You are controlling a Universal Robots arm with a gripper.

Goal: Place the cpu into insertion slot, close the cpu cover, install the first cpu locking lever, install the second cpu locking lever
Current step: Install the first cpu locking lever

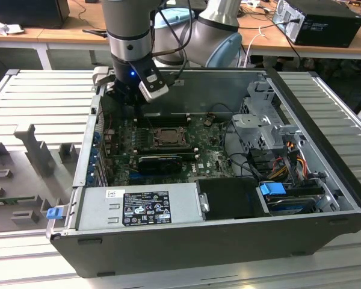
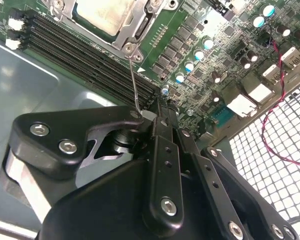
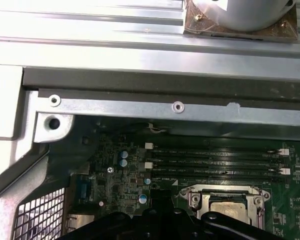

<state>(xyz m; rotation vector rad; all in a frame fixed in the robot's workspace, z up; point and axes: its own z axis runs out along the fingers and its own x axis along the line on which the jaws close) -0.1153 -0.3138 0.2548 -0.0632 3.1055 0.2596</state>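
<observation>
The cpu (image 2: 101,14) lies with its pale metal face up in the insertion slot (image 1: 166,138) on the green motherboard. The grey cpu cover (image 2: 126,36) lies flat around it, and its frame (image 3: 221,190) also appears in the first wrist view. A thin wire locking lever (image 2: 133,82) rises from the socket's corner to the tips of my gripper (image 2: 157,119). The black fingers are shut, with the lever's end against their side; I cannot tell whether it is pinched. In the exterior view my gripper (image 1: 127,99) hangs inside the case, behind the socket and toward the exterior view's left.
Empty black memory slots (image 2: 90,55) run between the socket and the case's rear wall (image 3: 165,107). A perforated panel (image 2: 270,150) with a red wire is close by. A black heatsink (image 1: 159,161), a power supply (image 1: 138,205) and a drive cage (image 1: 265,126) crowd the case.
</observation>
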